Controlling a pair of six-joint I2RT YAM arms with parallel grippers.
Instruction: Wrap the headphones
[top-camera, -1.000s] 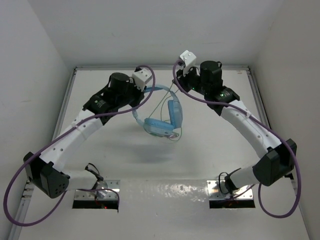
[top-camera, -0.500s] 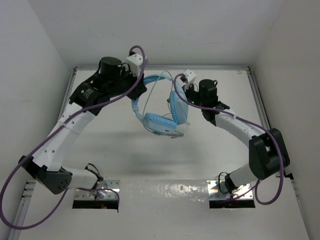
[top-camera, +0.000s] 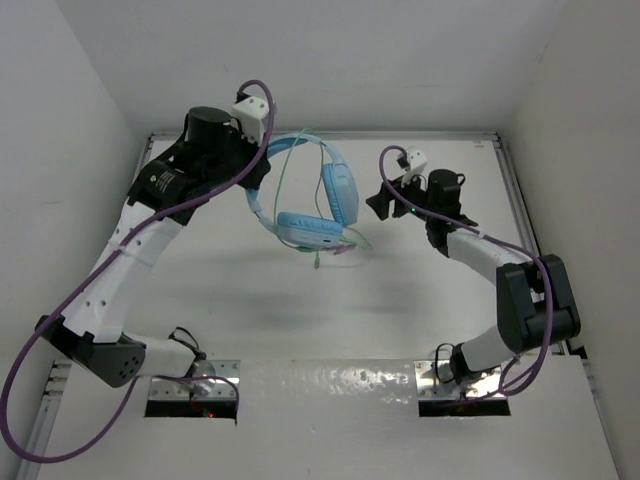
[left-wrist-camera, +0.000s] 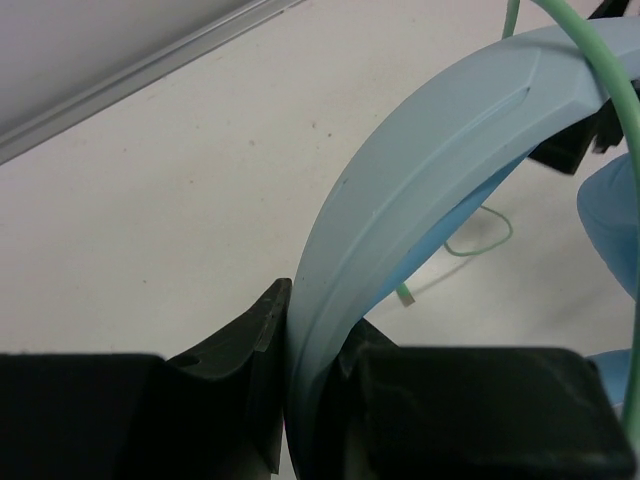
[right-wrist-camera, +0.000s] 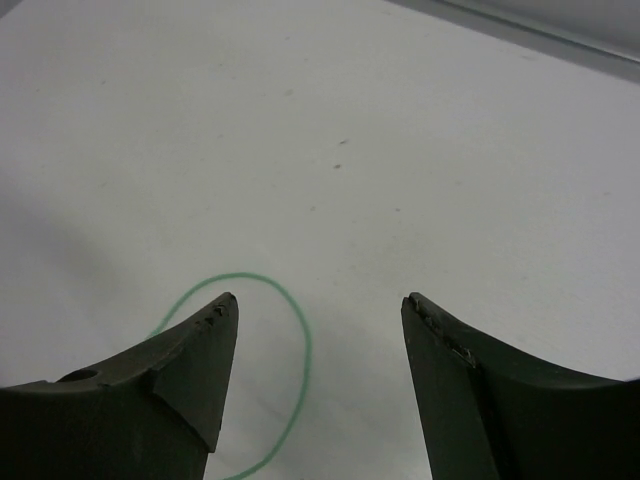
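Headphones (top-camera: 318, 205) hung above table (top-camera: 230, 295) centre, left of right arm.
Light blue; oval cups (top-camera: 340, 193) dangling, green cord (right-wrist-camera: 303, 345) trailing. Left gripper (left-wrist-camera: 315, 322) high, clamped on headband (left-wrist-camera: 440, 140); right gripper (right-wrist-camera: 320, 305) low, spread wide over cord loop.

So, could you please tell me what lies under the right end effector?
Bare white table and a loop of the pale green cord, below the open right end effector; one finger covers the loop's near part.
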